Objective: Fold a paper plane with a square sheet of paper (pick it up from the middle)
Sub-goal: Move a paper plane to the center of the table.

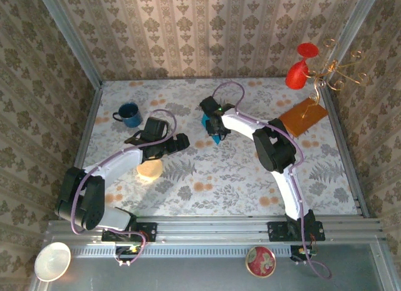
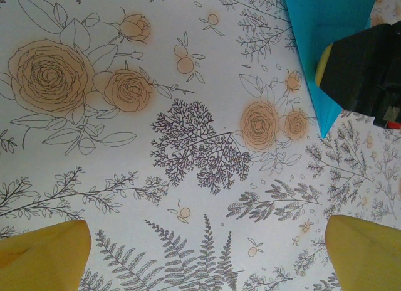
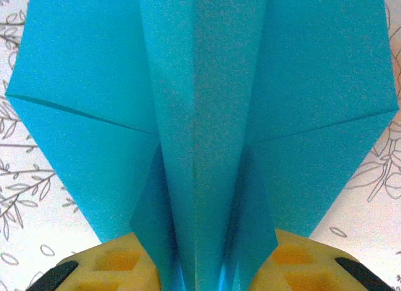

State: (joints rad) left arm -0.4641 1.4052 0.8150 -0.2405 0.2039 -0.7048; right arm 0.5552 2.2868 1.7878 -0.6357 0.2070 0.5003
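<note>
The right gripper (image 3: 203, 263) is letting go of the one paper plane (image 3: 207, 115), the left gripper (image 2: 205, 250) is wide apart, and one mug (image 1: 130, 114) stands nearby.

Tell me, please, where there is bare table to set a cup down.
Free: the near-middle table between the two arms; the near right corner beyond the right arm; the back strip right of the blue mug. Crowded: the centre, where right gripper is at the paper plane, and the far right, with orange-brown sheet and red goblet.
</note>
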